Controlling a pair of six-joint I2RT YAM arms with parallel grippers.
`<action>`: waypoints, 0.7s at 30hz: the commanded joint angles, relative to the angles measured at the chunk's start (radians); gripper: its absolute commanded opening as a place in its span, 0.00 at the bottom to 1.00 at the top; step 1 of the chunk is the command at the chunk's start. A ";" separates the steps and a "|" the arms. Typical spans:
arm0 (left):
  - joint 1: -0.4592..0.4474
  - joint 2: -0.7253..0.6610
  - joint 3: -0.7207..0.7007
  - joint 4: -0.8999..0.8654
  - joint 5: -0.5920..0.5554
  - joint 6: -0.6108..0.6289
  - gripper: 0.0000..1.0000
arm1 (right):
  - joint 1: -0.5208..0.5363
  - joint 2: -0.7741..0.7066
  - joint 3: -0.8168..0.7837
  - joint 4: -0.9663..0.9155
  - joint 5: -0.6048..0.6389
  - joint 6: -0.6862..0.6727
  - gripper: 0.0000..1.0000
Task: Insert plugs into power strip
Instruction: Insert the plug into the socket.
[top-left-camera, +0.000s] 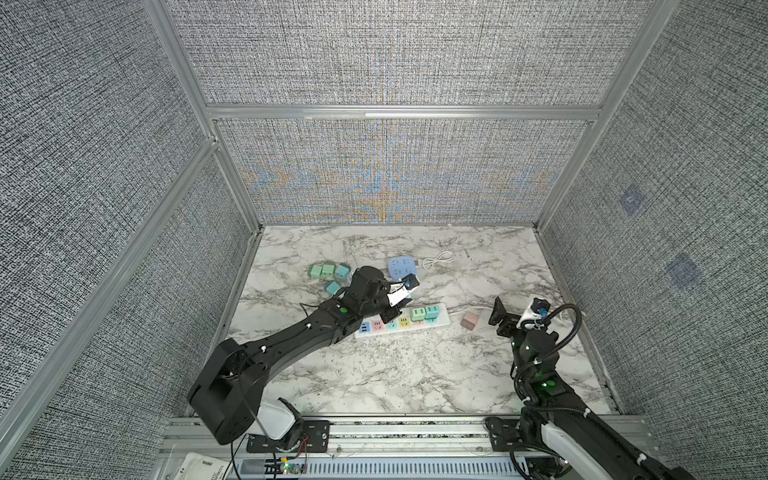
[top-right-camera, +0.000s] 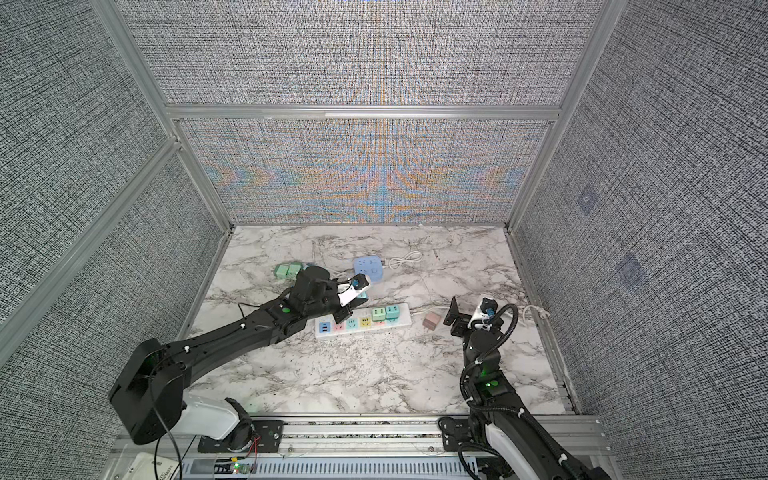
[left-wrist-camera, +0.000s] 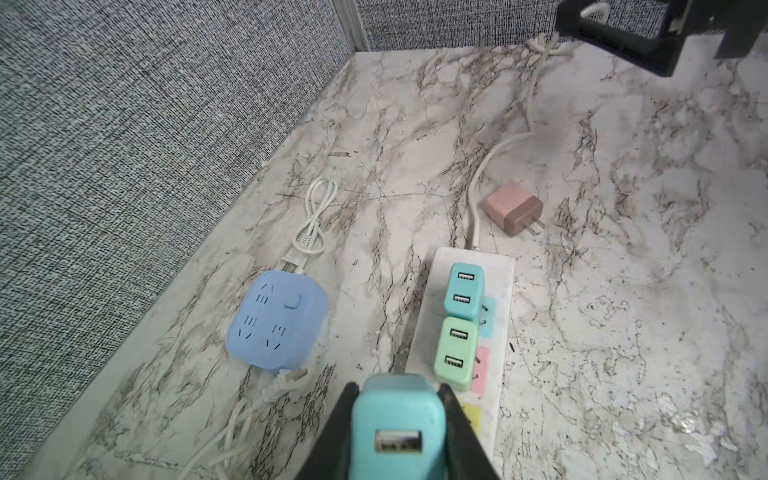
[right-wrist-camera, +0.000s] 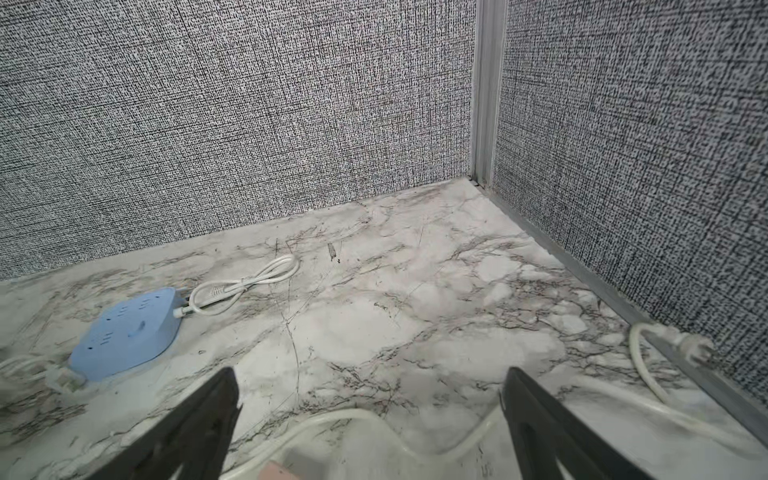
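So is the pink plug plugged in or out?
Out. The pink plug lies on its side on the table, prongs bare, apart from the power strip.

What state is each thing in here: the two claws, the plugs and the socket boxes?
Left gripper: shut on teal cube plug.
Right gripper: open, empty.
White power strip: lying flat.
Mint-green cube plug: seated in strip.
Second teal plug: seated in strip.
Dusty pink plug: loose, on its side.
Blue rounded socket box: flat, top sockets empty.
Green plug cluster: loose on marble table.
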 joint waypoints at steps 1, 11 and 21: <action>-0.002 0.058 0.069 -0.163 0.055 0.037 0.00 | -0.017 0.001 -0.024 0.084 -0.088 0.064 0.99; -0.003 0.092 0.076 -0.183 0.087 0.084 0.00 | -0.028 0.034 -0.026 0.041 -0.120 0.106 0.99; -0.007 0.186 0.123 -0.202 0.116 0.122 0.00 | -0.029 0.039 -0.017 0.023 -0.143 0.102 1.00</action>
